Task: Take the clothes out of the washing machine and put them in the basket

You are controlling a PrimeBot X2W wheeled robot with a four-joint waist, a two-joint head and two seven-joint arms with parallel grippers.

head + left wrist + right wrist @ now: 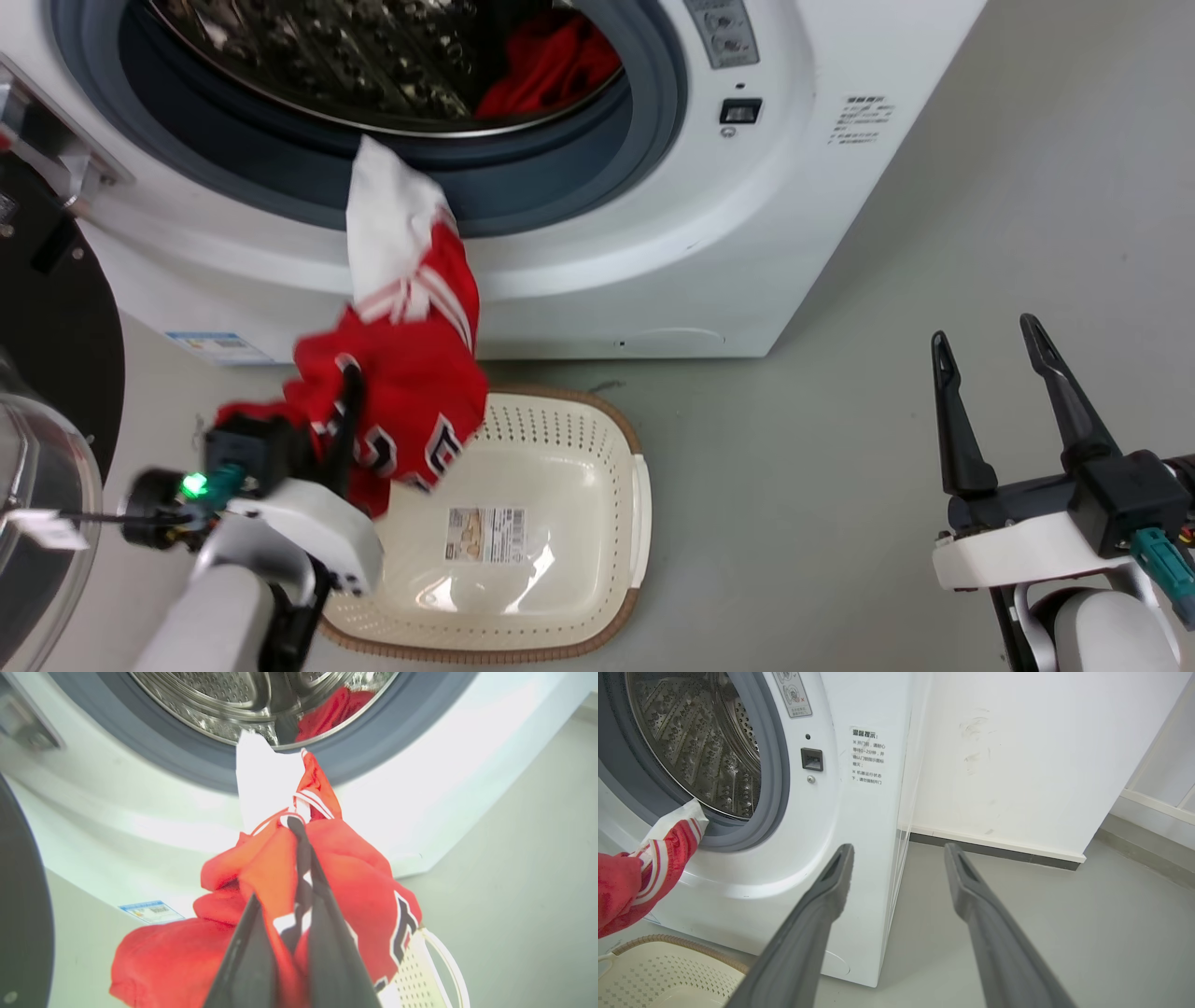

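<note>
My left gripper (347, 378) is shut on a red garment (411, 373) with white trim and black-and-white lettering. The cloth stretches from the washing machine's (653, 233) grey porthole rim down over the left rear corner of the cream basket (560, 597). In the left wrist view the fingers pinch the red garment (355, 882) at the gripper (295, 823) tips. A second red garment (555, 70) lies inside the steel drum at the right. My right gripper (985, 336) stands open over bare floor, far right of the basket. The right wrist view shows the gripper (899, 851) empty beside the machine's corner.
The black-framed glass door (47, 373) hangs open at the left, close to my left arm. Grey floor (840, 467) lies between the basket and my right gripper. A white wall (1017, 765) with a dark skirting stands behind the machine.
</note>
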